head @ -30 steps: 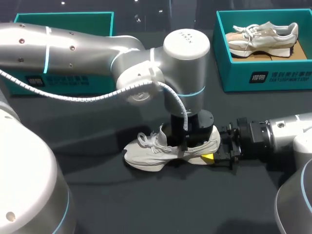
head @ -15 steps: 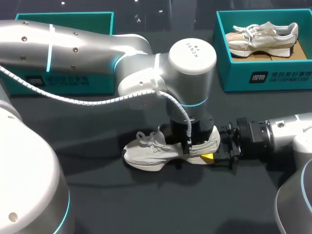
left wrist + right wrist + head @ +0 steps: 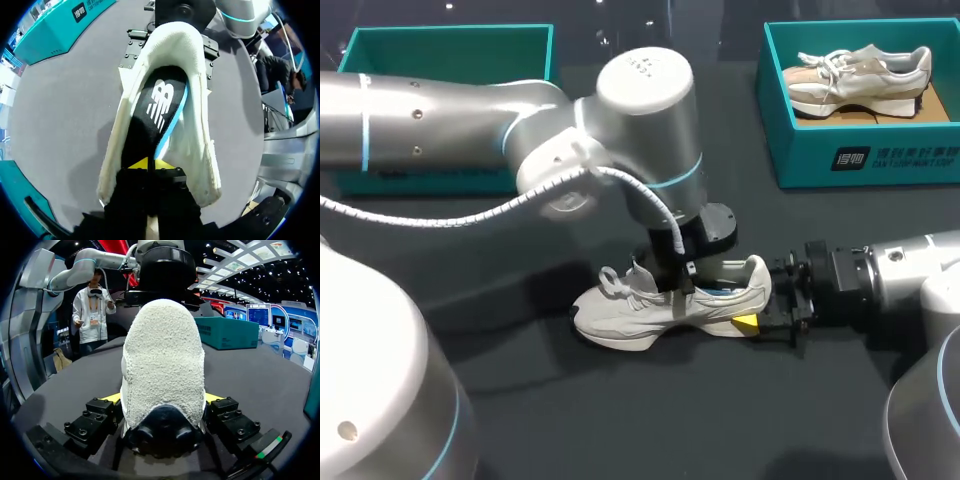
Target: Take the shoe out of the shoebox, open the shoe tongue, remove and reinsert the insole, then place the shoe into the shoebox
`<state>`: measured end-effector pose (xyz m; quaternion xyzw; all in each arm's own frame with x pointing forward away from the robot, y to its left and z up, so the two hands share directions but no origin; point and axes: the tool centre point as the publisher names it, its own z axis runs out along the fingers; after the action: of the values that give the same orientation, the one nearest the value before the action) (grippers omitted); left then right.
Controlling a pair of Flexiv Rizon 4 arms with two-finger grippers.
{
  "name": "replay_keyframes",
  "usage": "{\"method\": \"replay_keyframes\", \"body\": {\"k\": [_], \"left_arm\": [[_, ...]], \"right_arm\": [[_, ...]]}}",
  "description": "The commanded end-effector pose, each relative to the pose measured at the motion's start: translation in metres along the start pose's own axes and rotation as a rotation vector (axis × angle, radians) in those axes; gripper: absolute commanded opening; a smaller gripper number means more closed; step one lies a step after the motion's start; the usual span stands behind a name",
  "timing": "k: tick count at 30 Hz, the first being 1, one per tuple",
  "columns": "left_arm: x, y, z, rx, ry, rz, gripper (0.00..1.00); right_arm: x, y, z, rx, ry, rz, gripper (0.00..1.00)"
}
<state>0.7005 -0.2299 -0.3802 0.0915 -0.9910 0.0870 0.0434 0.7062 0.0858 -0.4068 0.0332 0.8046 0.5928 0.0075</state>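
Shoe (image 3: 670, 305) stands midway between the table's (image 3: 620, 430) far and near edges; right gripper (image 3: 162, 398) clamps its heel from both sides; left gripper (image 3: 150, 163), tips nearly together, pinches the insole (image 3: 157, 107); a weak pinch may let the insole slip, or pulling may drag the heel free

The left tool (image 3: 148, 164) has shifted toeward along the shoe (image 3: 650, 312), uncovering the insole (image 3: 157, 107).

The off-white sneaker (image 3: 660, 308) stands upright on its sole at lower centre, toe pointing left. Its black, blue-edged insole (image 3: 159, 102) lies inside. The open teal shoebox (image 3: 450, 45) sits upper left.
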Motion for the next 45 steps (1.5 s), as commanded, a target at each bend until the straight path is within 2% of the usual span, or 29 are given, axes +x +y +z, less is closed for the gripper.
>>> {"method": "replay_keyframes", "body": {"k": [1,10,25,34,37,40,45], "left_arm": [[-0.001,0.015,-0.017,0.106,0.024,0.009,0.00],[0.003,0.015,-0.024,0.184,0.060,-0.035,0.00],[0.002,0.026,-0.025,0.241,0.107,-0.129,0.00],[0.006,0.000,-0.026,0.225,0.087,-0.060,0.00],[0.009,-0.008,-0.023,0.209,0.079,-0.037,0.19],[0.010,-0.015,-0.021,0.200,0.065,-0.024,0.30],[0.009,-0.023,-0.020,0.175,0.032,0.004,0.36]], "right_arm": [[0.002,0.000,0.002,0.004,-0.002,0.000,0.00],[0.002,0.000,0.002,0.004,-0.002,0.000,0.00],[0.002,0.000,0.002,0.004,-0.002,0.000,0.00],[0.002,0.000,0.002,0.004,-0.002,0.000,0.00],[0.002,0.000,0.002,0.004,-0.002,0.000,0.00],[0.002,0.000,0.002,0.004,-0.002,0.000,0.00],[0.002,0.000,0.002,0.004,-0.002,0.000,0.00]]}}
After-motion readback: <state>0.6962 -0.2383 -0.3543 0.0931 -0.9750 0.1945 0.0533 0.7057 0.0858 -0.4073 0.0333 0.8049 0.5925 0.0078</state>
